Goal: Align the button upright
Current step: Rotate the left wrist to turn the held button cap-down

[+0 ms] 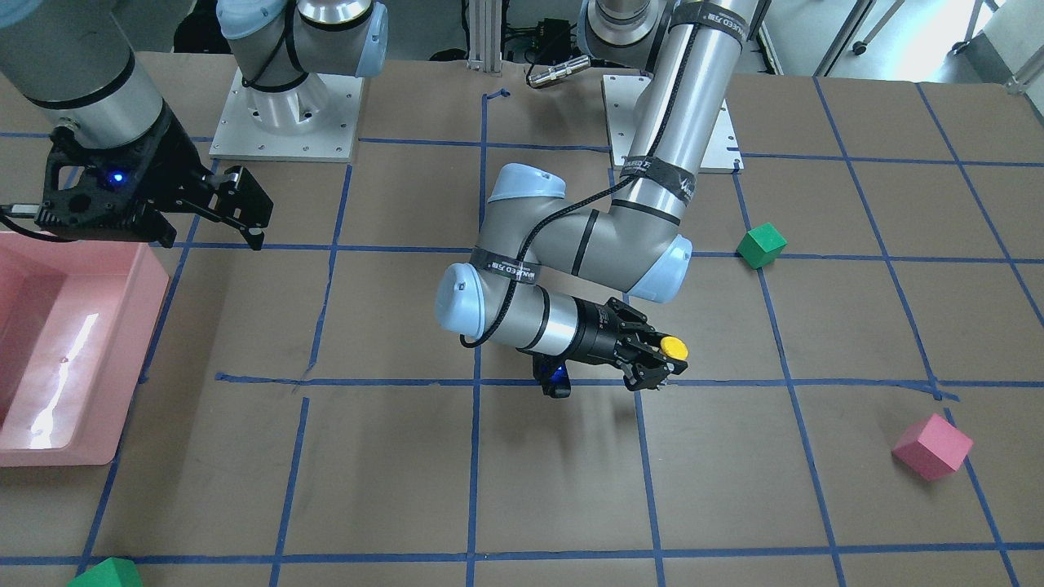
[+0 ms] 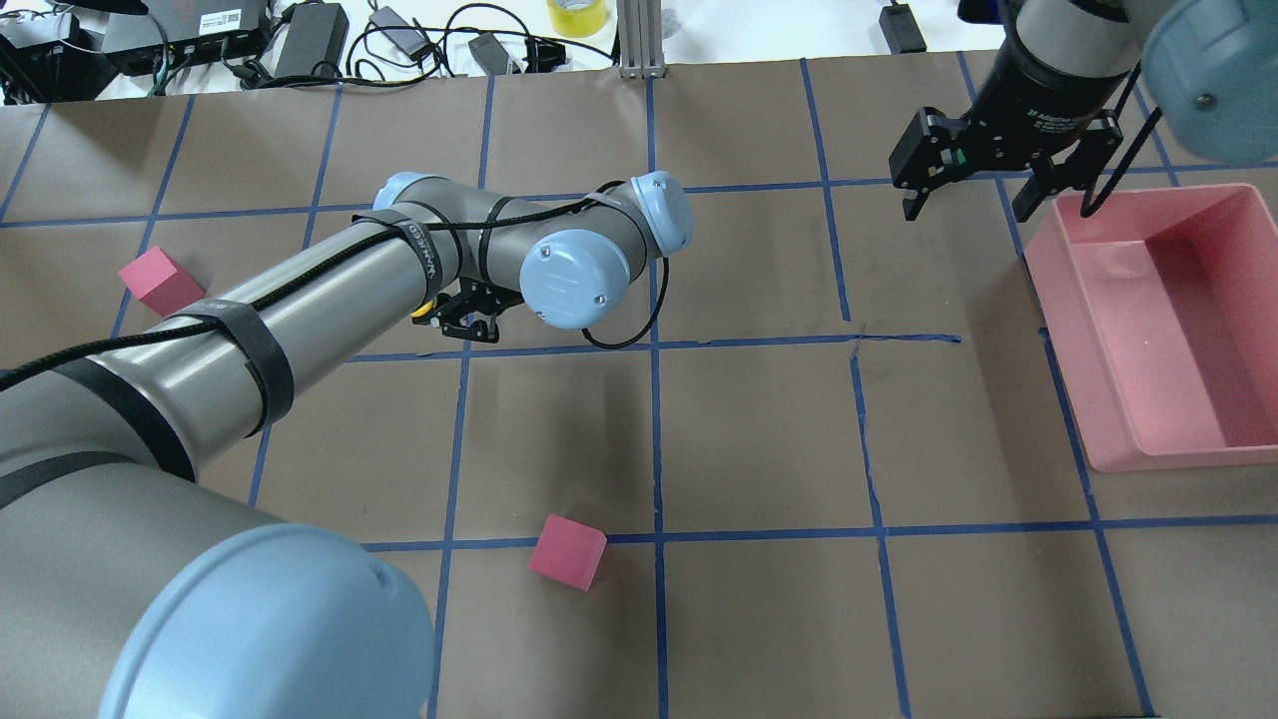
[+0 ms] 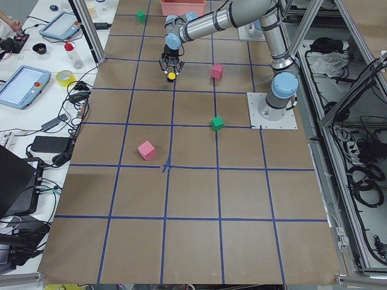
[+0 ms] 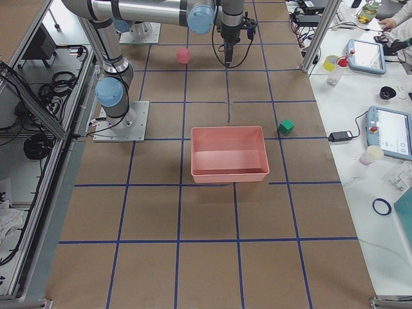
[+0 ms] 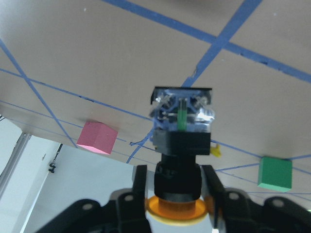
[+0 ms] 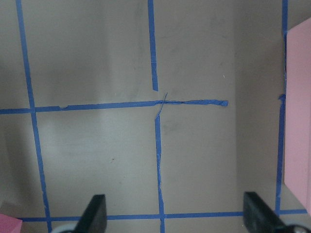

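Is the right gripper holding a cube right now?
No: the right arm's black two-finger gripper stands open, with only brown taped table showing in the gap.

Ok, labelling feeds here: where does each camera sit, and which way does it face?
Front-facing: across table, facing both arms.
Overhead: behind shoulders, looking down; both arms.
Exterior left: left end; left arm nearest.
Exterior right: right end; right arm nearest.
Left wrist: past left gripper at button.
Right wrist: down at table; right gripper.
Shared: button, front-facing and left wrist.
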